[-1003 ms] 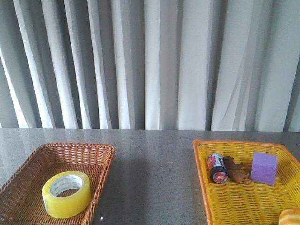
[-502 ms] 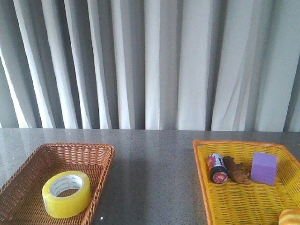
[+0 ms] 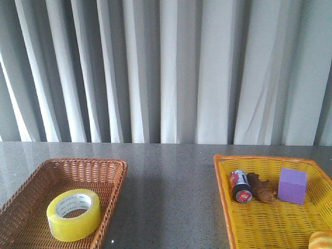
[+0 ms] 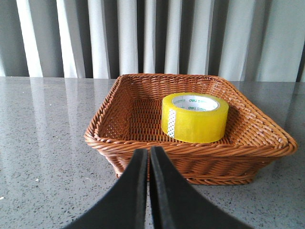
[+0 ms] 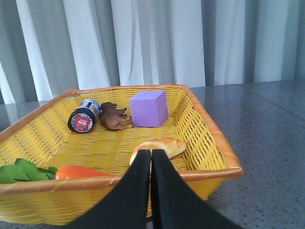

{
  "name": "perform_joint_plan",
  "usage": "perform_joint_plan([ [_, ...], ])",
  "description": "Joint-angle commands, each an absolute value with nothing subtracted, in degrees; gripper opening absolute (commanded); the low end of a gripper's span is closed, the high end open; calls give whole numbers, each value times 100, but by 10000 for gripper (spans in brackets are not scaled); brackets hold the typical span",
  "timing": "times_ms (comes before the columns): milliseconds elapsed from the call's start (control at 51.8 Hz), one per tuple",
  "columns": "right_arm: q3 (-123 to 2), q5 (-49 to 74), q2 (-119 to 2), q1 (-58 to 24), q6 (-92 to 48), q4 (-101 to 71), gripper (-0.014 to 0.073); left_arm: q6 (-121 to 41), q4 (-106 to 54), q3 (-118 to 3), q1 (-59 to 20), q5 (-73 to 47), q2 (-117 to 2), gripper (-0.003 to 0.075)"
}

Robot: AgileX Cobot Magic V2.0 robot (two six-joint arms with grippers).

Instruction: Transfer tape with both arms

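A grey curtain [image 3: 166,72] hangs behind a speckled grey table [image 3: 171,197]. On the left side stands a brown basket [image 3: 111,199], cut off by the lower edge in the front view. On the right stands a yellow basket [image 3: 224,192], also cut off at the bottom and the right.

The tape [image 3: 74,214] lies flat inside the brown basket, near its right wall.

In the yellow basket lie a purple cube [image 3: 292,185], a bread roll [image 5: 159,146] partly hidden by the right gripper [image 5: 151,157], a carrot [image 5: 81,171], green leaves [image 5: 21,171] cut off at the edge, a small can [image 3: 240,185] on its side, and a brown animal figure [image 3: 260,188] that is hard to make out.

The arms do not appear in the front view. The left gripper [image 4: 148,156] has its 2 fingers pressed together, holding nothing, outside the brown basket. The right gripper is closed the same way and also empty.
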State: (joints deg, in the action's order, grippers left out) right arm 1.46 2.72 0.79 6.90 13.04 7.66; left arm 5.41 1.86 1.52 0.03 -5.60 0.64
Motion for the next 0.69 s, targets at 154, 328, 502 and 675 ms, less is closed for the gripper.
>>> perform_joint_plan([
  [154,190,109,50,734,1309,670,-5,596,179,-21,4,-116,102,-6],
  [328,190,109,50,734,1309,670,-5,596,179,-21,4,-116,102,-6],
  [502,190,109,50,734,1309,670,-5,596,179,-21,4,-116,102,-6],
  [675,190,109,50,734,1309,670,-5,596,179,-21,4,-116,102,-6],
])
